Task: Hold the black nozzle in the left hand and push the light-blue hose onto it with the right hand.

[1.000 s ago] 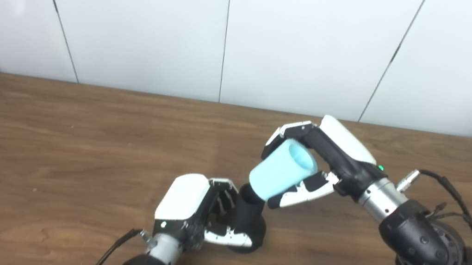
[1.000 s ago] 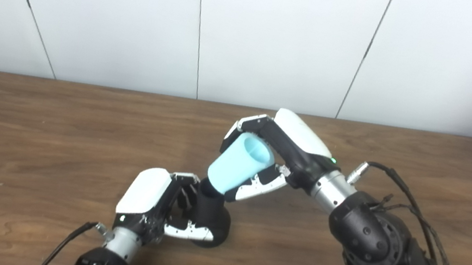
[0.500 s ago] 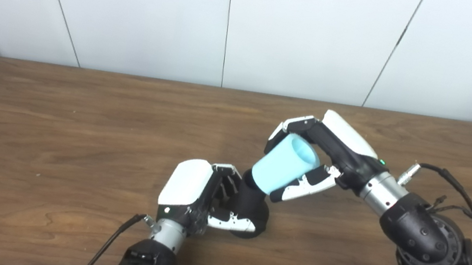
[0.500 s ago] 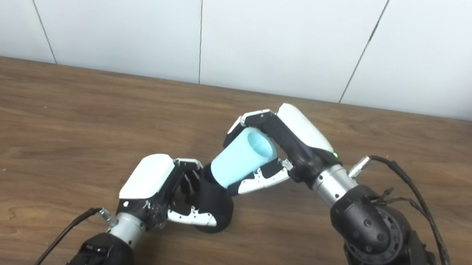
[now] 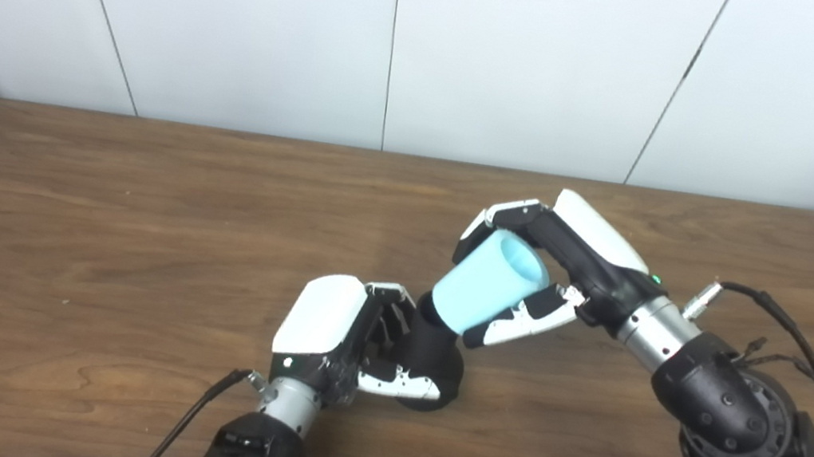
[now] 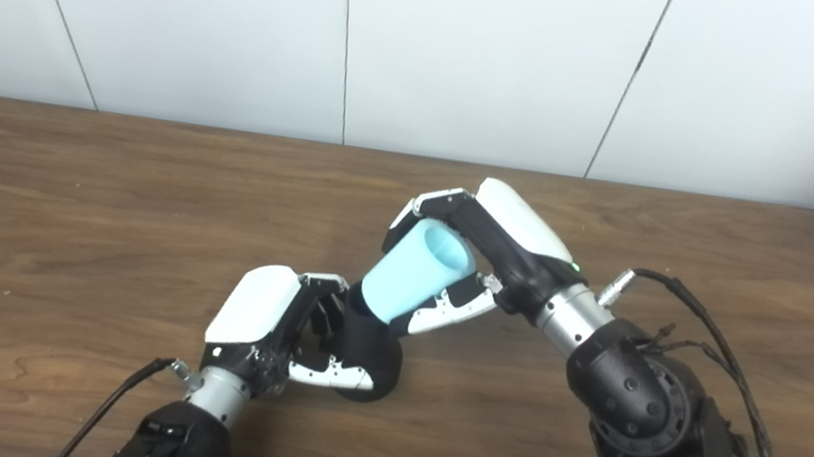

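The black nozzle stands near the middle of the brown table, its base on the surface. My left hand is shut on it from the left, fingers and thumb wrapped round its lower part. My right hand is shut on the light-blue hose, a tapered tube tilted with its wide open end up and to the right. Its narrow lower end sits over the nozzle's top. The same scene shows in the right eye view, with the hose on the nozzle.
The brown table stretches wide to the left and back, with white wall panels behind it. My right arm's black cables loop at the right side.
The camera tilted down a second ago, shifting the whole picture. My right hand has pressed the hose slightly down and left onto the nozzle. The left hand has held still.
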{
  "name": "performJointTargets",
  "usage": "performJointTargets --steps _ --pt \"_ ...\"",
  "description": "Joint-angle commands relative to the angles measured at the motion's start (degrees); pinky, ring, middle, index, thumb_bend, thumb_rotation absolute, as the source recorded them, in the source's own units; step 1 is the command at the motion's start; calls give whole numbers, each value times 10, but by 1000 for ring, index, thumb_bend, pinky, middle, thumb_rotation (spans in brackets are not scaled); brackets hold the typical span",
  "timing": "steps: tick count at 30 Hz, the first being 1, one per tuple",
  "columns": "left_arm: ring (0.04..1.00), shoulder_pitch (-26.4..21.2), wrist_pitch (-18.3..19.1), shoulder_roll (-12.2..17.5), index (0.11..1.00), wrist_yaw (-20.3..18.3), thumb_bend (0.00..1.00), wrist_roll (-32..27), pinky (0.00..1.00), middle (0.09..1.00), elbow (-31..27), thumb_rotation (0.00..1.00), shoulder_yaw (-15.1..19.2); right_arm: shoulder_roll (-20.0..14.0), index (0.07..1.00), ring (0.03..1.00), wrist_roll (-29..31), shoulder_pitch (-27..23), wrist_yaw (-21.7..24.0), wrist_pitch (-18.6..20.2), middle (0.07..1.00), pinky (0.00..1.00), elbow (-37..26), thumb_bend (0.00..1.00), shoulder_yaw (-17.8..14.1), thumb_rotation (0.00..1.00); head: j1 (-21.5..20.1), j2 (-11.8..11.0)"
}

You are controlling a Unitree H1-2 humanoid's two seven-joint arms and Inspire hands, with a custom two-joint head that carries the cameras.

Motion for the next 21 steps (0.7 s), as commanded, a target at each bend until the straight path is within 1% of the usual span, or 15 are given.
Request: performJointTargets --steps 1,4,7,11,16,19,21 --pt "461 18 14 1 483 -35 504 6 429 474 15 0 -12 5 472 400 -1 -18 -17 -12 521 333 -8 497 -3 0 1 0" --pt "462 17 15 1 482 -38 504 6 435 479 16 0 -13 5 471 399 0 -22 -18 -10 521 345 -13 498 -7 0 3 1" --pt "440 17 17 1 484 -41 505 7 416 453 15 0 -14 6 472 397 -1 -25 -18 -9 522 343 -15 498 -9 0 3 1" --pt "437 18 17 2 483 -42 505 6 411 452 14 0 -14 6 475 394 -1 -26 -19 -13 523 339 -15 497 -10 0 2 2" --pt "467 17 20 3 479 -46 503 9 435 492 14 0 -16 10 476 397 -6 -25 -19 -13 526 330 -16 497 -5 0 2 2" --pt "462 17 21 3 480 -49 504 11 432 487 14 0 -17 11 474 397 -11 -24 -18 -11 525 329 -18 497 -3 0 1 3" --pt "477 17 22 2 473 -51 502 13 446 508 14 0 -17 11 472 398 -13 -25 -18 -11 524 332 -19 497 -2 0 1 3"
